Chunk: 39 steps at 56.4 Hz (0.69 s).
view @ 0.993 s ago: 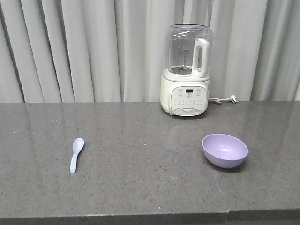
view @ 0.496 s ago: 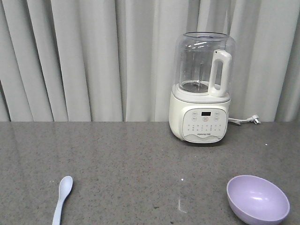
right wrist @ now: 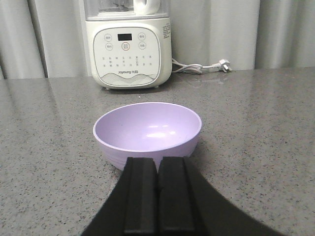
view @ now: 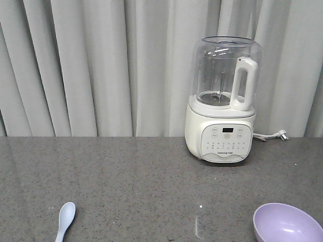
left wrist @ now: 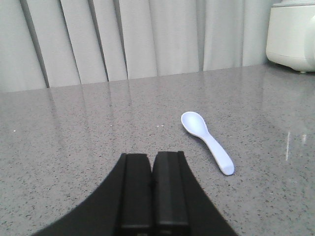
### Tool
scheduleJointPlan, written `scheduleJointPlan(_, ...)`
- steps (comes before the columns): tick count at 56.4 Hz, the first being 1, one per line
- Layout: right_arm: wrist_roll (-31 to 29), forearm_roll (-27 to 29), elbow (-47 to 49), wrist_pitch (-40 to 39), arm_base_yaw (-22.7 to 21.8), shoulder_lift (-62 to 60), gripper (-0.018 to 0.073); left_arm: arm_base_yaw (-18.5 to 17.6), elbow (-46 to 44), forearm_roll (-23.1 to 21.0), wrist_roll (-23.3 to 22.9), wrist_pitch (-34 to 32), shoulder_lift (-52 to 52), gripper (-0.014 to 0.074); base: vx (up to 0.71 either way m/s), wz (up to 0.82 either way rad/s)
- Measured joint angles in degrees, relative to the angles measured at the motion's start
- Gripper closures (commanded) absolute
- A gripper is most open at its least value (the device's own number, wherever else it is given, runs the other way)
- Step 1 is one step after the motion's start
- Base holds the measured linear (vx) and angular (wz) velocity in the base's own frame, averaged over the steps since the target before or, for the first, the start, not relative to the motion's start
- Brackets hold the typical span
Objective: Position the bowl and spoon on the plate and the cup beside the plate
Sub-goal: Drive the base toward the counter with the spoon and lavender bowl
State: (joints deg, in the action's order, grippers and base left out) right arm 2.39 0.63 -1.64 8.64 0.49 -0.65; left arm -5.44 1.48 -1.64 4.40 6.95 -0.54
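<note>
Blender (view: 223, 101) looms larger in front view than a second ago; spoon (view: 65, 220) and bowl (view: 287, 223) have slid to the frame's bottom edge. Spoon lies flat on counter (view: 126, 176), well left of blender and nearer the robot; bowl upright, nearer and slightly right of it. Left gripper (left wrist: 151, 162), right gripper (right wrist: 158, 166): fingers pressed together, holding nothing.

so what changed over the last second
The front view has closed in: the blender looks larger and further right, and the spoon and bowl have slid to the bottom edge. Nothing was grasped or let go; spoon and bowl seem unmoved on the counter.
</note>
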Motion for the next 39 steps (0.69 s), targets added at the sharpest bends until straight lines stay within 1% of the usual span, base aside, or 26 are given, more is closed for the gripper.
scheduleJointPlan(20, 0.0, 0.1, 0.0, -0.1, 0.0, 0.0, 0.0568, 0.0, 0.0, 0.0, 0.0, 0.0, 0.0, 0.0599, 0.00, 0.00)
scheduleJointPlan(24, 0.0, 0.4, -0.1, -1.0, 0.0, 0.0, 0.0568, 0.0, 0.0, 0.0, 0.0, -0.9, 0.0, 0.0599, 0.00, 0.00)
scheduleJointPlan(28, 0.7, 1.5, -0.2, -4.3, 0.0, 0.0, 0.0568, 0.0, 0.0, -0.2, -0.1, -5.0, 0.0, 0.0599, 0.00, 0.00)
scheduleJointPlan(30, 1.4, 2.7, -0.2, -6.1, 0.0, 0.0, 0.0568, 0.0, 0.0, -0.5, -0.5, -8.2, 0.0, 0.0599, 0.00, 0.00)
scheduleJointPlan(31, 1.9, 3.4, -0.2, -7.1, 0.0, 0.0, 0.0568, 0.0, 0.0, -0.8, -1.0, -11.3, 0.0, 0.0599, 0.00, 0.00)
scheduleJointPlan(34, 2.2, 4.7, 0.9, -8.2, 0.0, 0.0, 0.0568, 0.0, -0.5, -2.4, -3.9, -18.6, 0.0, 0.0599, 0.00, 0.00)
scheduleJointPlan(36, 1.9, 4.7, 2.7, -8.3, 0.0, 0.0, 0.0568, 0.0, -1.9, -3.4, -6.5, -21.4, 0.0, 0.0599, 0.00, 0.00)
scheduleJointPlan(39, 0.4, 3.8, 6.4, -8.3, 0.0, 0.0, 0.0568, 0.0, -4.9, -4.3, -8.8, -23.3, 0.0, 0.0599, 0.00, 0.00)
